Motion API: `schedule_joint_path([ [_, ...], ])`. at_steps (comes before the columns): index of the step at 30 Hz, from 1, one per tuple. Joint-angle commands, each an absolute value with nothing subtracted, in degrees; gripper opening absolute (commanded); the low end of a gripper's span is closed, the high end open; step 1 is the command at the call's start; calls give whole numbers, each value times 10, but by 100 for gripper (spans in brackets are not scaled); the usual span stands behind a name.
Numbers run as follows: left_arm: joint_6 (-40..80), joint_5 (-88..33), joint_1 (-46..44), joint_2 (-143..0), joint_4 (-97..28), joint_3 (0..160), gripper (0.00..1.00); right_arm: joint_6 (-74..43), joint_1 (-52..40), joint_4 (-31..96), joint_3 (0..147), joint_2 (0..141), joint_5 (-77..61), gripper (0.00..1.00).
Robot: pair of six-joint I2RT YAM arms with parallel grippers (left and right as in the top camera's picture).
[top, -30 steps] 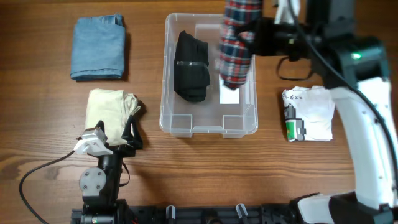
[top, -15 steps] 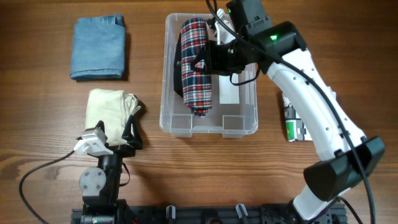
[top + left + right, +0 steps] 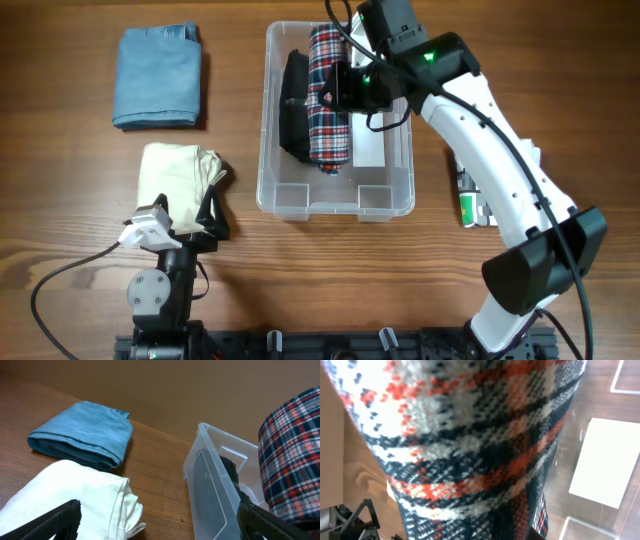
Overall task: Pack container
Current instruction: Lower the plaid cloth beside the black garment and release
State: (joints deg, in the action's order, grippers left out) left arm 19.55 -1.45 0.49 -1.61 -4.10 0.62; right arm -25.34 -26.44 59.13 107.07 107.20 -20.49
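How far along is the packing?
Done: black folded garment lies in the clear plastic bin. In hand: right gripper holds the rolled plaid cloth over the bin. Remaining: blue folded cloth, cream folded cloth under the open left gripper, white-and-green bundle, all outside it.

Overhead looks straight down; low wrist views share the plaid cloth.

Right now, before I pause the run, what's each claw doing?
Left claw: open, holding nothing.
Right claw: shut on the plaid cloth, over the container.
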Motion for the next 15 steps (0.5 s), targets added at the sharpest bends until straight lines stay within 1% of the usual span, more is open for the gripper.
schedule_joint_path([
  [1,184,-21,9,-15,-43,3,100,-255,-264,553,1072,1095,-279,22],
  [3,184,-21,9,-15,-43,3,100,-256,-264,528,1072,1124,-283,28],
  [5,184,-21,9,-15,-43,3,100,-255,-264,525,1072,1144,-283,30],
  [9,184,-21,9,-15,-43,3,100,-256,-252,536,1072,1191,-267,33],
  [12,184,-21,9,-15,-43,3,100,-257,-241,545,1072,1201,-207,34],
  [13,184,-21,9,-15,-43,3,100,-257,-237,547,1072,1201,-184,37],
  [15,184,-21,9,-15,-43,3,100,-256,-228,554,1073,1201,-157,51],
])
